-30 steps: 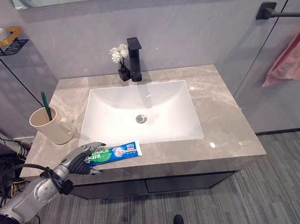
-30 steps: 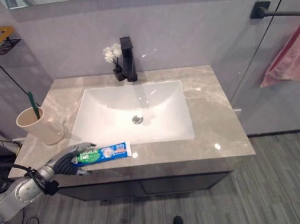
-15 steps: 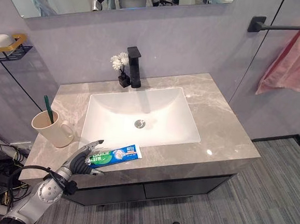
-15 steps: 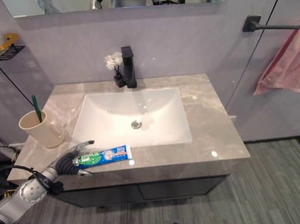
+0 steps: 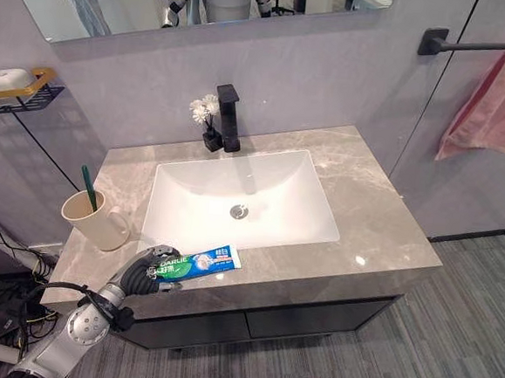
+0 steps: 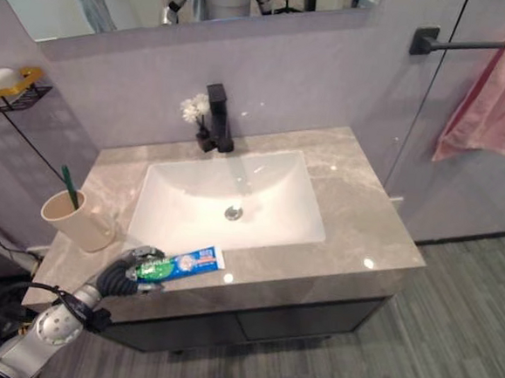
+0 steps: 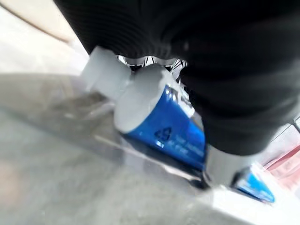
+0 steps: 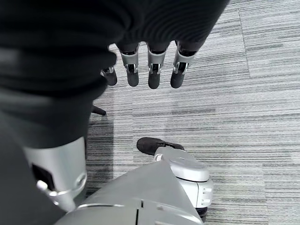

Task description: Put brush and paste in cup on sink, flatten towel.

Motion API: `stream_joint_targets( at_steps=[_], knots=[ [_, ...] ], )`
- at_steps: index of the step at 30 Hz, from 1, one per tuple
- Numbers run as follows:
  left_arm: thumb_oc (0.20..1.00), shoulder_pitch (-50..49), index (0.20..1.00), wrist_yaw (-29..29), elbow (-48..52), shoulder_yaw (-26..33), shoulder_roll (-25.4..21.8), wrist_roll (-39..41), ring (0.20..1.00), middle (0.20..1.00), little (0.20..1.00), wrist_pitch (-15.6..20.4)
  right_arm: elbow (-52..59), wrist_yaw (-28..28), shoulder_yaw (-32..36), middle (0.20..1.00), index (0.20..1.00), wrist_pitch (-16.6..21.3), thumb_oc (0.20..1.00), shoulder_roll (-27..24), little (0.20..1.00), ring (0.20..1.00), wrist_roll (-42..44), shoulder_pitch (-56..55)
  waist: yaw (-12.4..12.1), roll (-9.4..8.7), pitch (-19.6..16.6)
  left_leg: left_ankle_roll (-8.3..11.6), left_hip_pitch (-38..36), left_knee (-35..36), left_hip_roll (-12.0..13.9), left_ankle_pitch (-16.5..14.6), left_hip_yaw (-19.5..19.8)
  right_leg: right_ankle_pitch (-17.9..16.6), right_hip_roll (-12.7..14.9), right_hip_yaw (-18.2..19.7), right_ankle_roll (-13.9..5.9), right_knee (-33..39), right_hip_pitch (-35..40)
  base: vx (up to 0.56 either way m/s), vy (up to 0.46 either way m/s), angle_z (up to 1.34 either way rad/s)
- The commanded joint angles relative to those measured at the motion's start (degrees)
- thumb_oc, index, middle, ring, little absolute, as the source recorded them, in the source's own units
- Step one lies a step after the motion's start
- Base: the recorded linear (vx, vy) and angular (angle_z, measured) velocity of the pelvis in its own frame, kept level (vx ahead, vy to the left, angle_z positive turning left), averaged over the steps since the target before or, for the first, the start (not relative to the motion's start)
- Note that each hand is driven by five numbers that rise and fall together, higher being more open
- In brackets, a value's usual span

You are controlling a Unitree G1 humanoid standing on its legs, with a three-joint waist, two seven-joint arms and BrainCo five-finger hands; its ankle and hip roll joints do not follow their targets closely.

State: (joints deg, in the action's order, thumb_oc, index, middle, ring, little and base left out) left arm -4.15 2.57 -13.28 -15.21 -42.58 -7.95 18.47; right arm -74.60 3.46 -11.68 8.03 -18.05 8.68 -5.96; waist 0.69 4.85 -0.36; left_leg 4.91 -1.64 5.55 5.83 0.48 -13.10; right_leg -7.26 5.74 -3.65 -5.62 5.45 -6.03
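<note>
While its fingers curl round the capped end of the toothpaste tube [image 5: 196, 262], the left hand [image 5: 141, 272] grips it at the front edge of the marble counter [image 5: 381, 225]. Hanging over the floor, the right hand [image 8: 140, 65] has relaxed, empty fingers. Further back, the beige cup [image 5: 92, 220] holds the green toothbrush [image 5: 88, 187] beside the white sink [image 5: 243, 197]. Beyond, the pink towel [image 5: 497, 99] hangs bunched on its wall bar [image 5: 465, 45].

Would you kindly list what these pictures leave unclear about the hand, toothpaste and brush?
- Left hand on blue-green toothpaste tube: dark cover hides the fingers in the wrist view.
- Green toothbrush in beige cup: head hidden by the cup wall.
- Pink towel: cut by the eye views' edge.
</note>
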Motion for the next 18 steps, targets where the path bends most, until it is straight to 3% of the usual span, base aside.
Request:
stream_joint_targets(
  at_steps=[1, 8, 11, 18],
  knots=[
    [0.536, -0.80, 0.536, -2.25, -0.87, -3.52, -4.82, -6.38, 0.536, 0.536, 0.536, 0.78, -0.66, -0.11, -0.52, 1.000, 1.000, 0.32, 1.000, 1.17, 1.000, 1.000, 0.11, 2.39, 0.90, -2.99, 2.43, 1.86, 1.60, -0.55, 1.59, 3.73, 2.78, -1.07, 3.59, 0.25, -5.05, -0.45, 1.32, 0.00, 0.000, 0.00],
    [0.454, 0.95, 0.454, -2.33, -1.16, -6.89, -7.03, -10.97, 0.454, 0.454, 0.454, 1.79, -1.12, 0.31, -0.66, 1.000, 1.000, 0.43, 1.000, 1.26, 1.000, 1.000, 0.02, 2.28, 0.99, -3.01, 2.47, 1.90, 1.20, -0.55, 1.64, 3.56, 2.55, -0.93, 3.58, 0.31, -5.02, -0.45, 1.62, 0.00, 0.000, 0.00],
    [0.354, 1.84, 0.354, -1.39, -1.68, -7.94, -7.58, -12.68, 0.354, 0.354, 0.354, 2.20, -1.83, 0.52, -0.58, 1.000, 1.000, 0.38, 1.000, 1.42, 1.000, 1.000, 0.14, 2.41, 1.09, -2.99, 2.31, 1.89, 0.95, -0.55, 1.58, 3.39, 2.59, -0.93, 3.62, 0.32, -5.05, -0.45, 1.85, 0.00, 0.000, 0.00],
    [0.200, 3.33, 0.200, 1.02, -1.24, -8.22, -8.14, -14.94, 0.200, 0.200, 0.200, 2.22, -3.43, 0.88, 0.77, 1.000, 1.000, -0.03, 1.000, 1.86, 1.000, 1.000, 1.20, 2.53, 1.02, -3.35, 1.75, 1.79, 0.27, -0.55, 1.56, 3.08, 2.68, -0.86, 3.71, 0.29, -5.15, -0.45, 2.50, 0.00, 0.000, 0.00]
  ],
)
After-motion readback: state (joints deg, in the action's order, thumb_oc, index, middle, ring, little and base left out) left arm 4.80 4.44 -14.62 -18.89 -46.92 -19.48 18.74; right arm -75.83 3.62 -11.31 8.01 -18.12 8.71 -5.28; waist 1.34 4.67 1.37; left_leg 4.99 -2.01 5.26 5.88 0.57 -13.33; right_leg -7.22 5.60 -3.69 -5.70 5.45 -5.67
